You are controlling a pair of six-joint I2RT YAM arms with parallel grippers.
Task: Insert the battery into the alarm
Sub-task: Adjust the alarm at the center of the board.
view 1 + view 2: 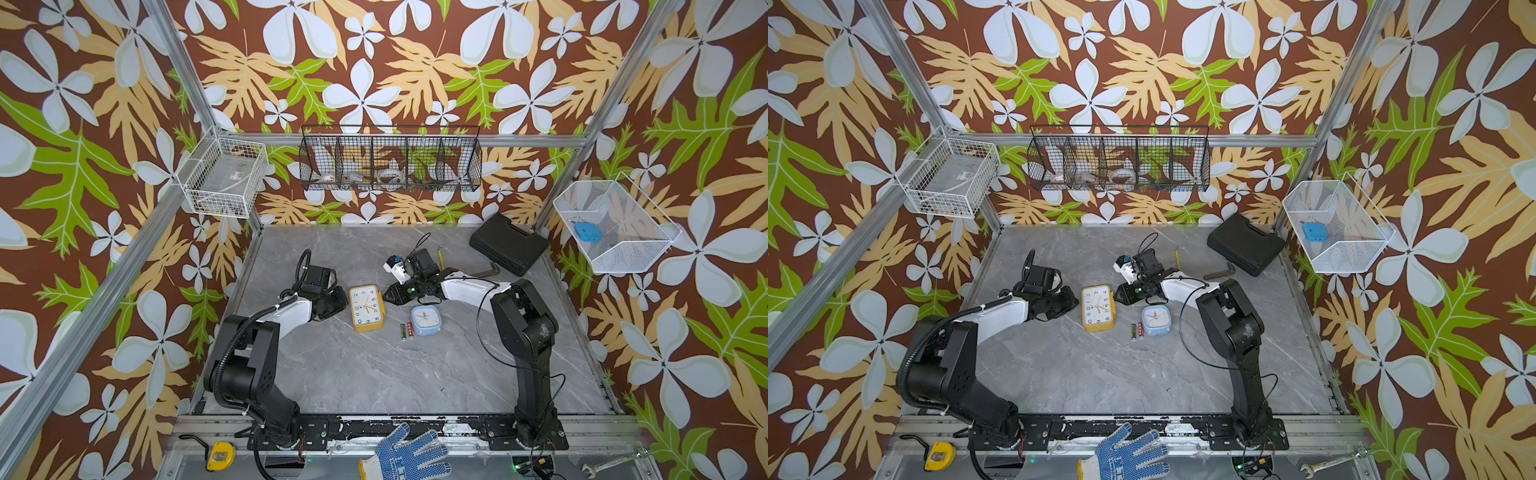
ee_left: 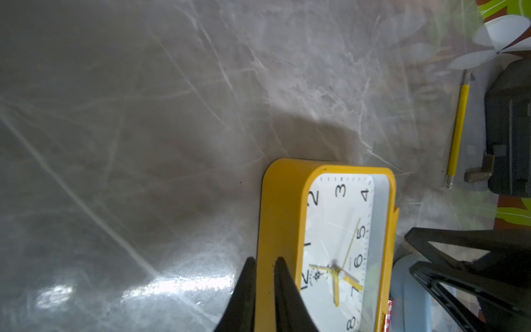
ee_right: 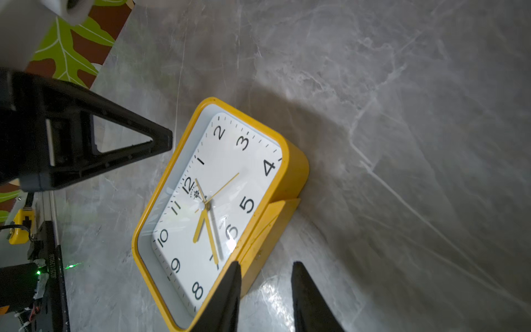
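Brace clock, mid-worktop, with left gripper, pinched shut on nothing evident. Close half-open right gripper squarely on straddled rim before flipping.

I get bright, even light in both top views, sharp across the grey table, with only faint shadows under the arms. My wrist cameras run dimmer and hazier. The left one shows a white glare patch on the table beside the yellow clock and a broad, soft shadow beyond it. On the right wrist view a reflection washes the clock's glass, and the black fingers sit blurred close to the lens.
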